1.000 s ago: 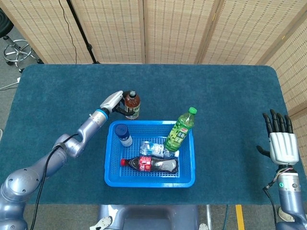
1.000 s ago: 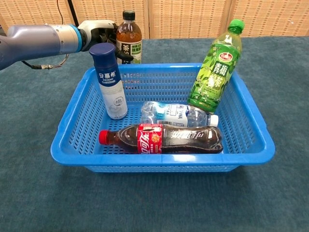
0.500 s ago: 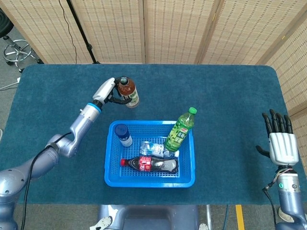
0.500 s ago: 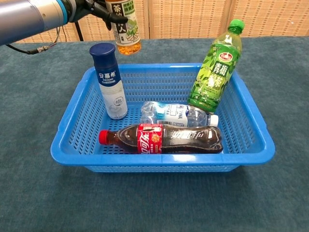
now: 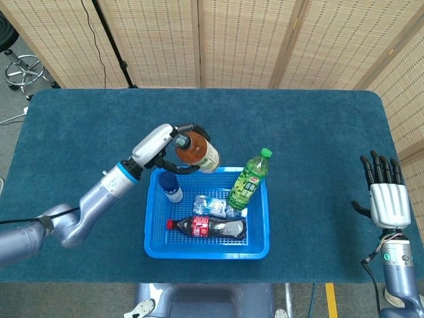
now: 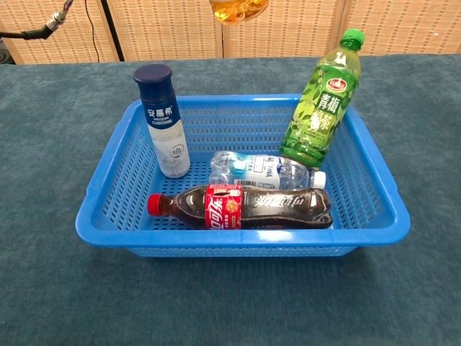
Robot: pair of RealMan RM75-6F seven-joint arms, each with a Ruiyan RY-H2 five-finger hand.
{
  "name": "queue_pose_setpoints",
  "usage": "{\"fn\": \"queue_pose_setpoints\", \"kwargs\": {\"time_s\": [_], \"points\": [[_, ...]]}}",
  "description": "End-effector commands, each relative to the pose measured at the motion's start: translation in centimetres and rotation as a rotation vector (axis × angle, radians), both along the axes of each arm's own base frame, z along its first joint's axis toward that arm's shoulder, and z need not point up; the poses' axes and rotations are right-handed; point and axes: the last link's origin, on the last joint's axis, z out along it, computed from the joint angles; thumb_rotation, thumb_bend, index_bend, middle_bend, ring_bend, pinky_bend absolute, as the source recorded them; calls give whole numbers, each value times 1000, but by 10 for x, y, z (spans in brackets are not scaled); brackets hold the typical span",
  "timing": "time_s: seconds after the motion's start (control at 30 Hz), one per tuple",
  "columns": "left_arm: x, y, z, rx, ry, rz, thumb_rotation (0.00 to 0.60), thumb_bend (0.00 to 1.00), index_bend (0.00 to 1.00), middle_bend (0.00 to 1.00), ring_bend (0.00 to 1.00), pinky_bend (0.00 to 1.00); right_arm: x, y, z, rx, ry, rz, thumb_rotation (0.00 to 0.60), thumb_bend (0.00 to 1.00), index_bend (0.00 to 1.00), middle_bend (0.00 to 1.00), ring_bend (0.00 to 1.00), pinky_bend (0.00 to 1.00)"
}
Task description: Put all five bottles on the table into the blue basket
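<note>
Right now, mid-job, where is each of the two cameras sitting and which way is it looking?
Head view: high above the near table edge, looking steeply down on the table and blue basket. It shows the left arm, its left hand holding the tea bottle above the basket's far-left corner, and the open right hand.
Chest view: low at the near edge, looking across the basket toward the screens. No hand shows; only the tea bottle's base at the top edge.
Shared: the basket, its four bottles, the tea bottle.

Blue mesh basket (image 6: 360, 162) on teal cloth table (image 5: 318, 132); green tea bottle (image 6: 320, 101), red-labelled dark cola bottle (image 6: 241, 207), navy-capped white bottle (image 6: 164, 122), amber tea bottle (image 5: 197, 150).
</note>
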Motion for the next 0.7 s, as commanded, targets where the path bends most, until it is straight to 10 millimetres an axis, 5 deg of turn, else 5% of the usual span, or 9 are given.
{"fn": "queue_pose_setpoints", "kwargs": {"time_s": [0.03, 0.3, 0.6, 0.7], "points": [[13, -43, 13, 2, 67, -124, 600, 534, 655, 515, 495, 555, 0, 0, 1, -1, -6, 1, 600, 0, 0, 0, 0, 0], [18, -79, -20, -72, 256, -230, 600, 527, 647, 508, 480, 555, 3, 2, 1, 3, -12, 14, 600, 0, 0, 0, 0, 0], [10, -86, -68, -154, 348, -213, 600, 510, 637, 507, 458, 555, 2, 3, 2, 1, -15, 7, 600, 0, 0, 0, 0, 0], [6, -84, -78, -156, 372, -209, 600, 492, 563, 430, 359, 498, 2, 3, 2, 0, -16, 6, 600, 0, 0, 0, 0, 0]]}}
